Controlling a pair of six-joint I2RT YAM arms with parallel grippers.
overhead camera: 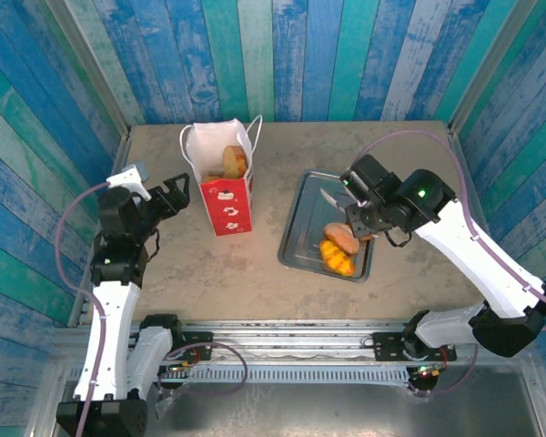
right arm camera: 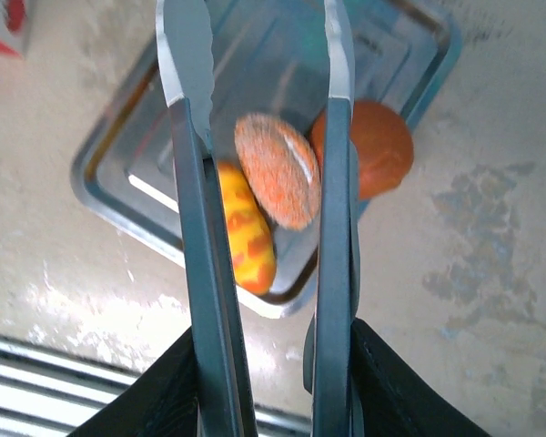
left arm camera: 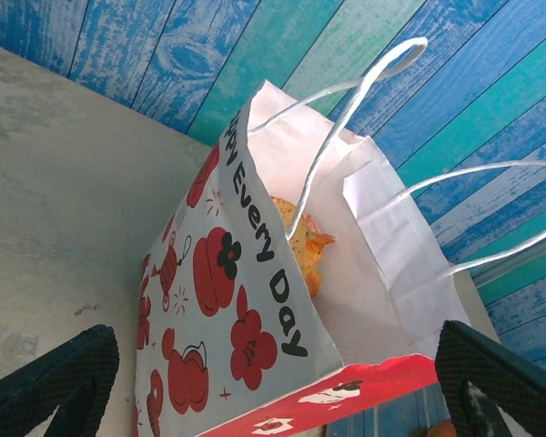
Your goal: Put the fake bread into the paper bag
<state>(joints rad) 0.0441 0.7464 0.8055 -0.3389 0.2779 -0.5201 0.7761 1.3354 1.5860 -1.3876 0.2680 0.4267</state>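
The paper bag (overhead camera: pixel 226 187) stands upright at the back left, white with red prints, and a piece of fake bread (overhead camera: pixel 234 162) shows in its mouth. My left gripper (overhead camera: pixel 173 196) is just left of it, open, with the bag (left arm camera: pixel 227 300) in front of its spread fingers and a golden pastry (left arm camera: pixel 305 250) visible inside. My right gripper (overhead camera: pixel 364 218) hovers over the grey tray (overhead camera: pixel 300 214), shut on metal tongs (right arm camera: pixel 196 182). Between the tong arms I see a sugared round bun (right arm camera: pixel 275 168), with a yellow twisted roll (right arm camera: pixel 246 237) and a brown bun (right arm camera: pixel 378 146) beside it.
Blue and teal plank walls enclose the table on three sides. The bag's white cord handles (left arm camera: pixel 346 109) stick up toward the back wall. A metal rail (overhead camera: pixel 282 350) runs along the near edge between the arm bases.
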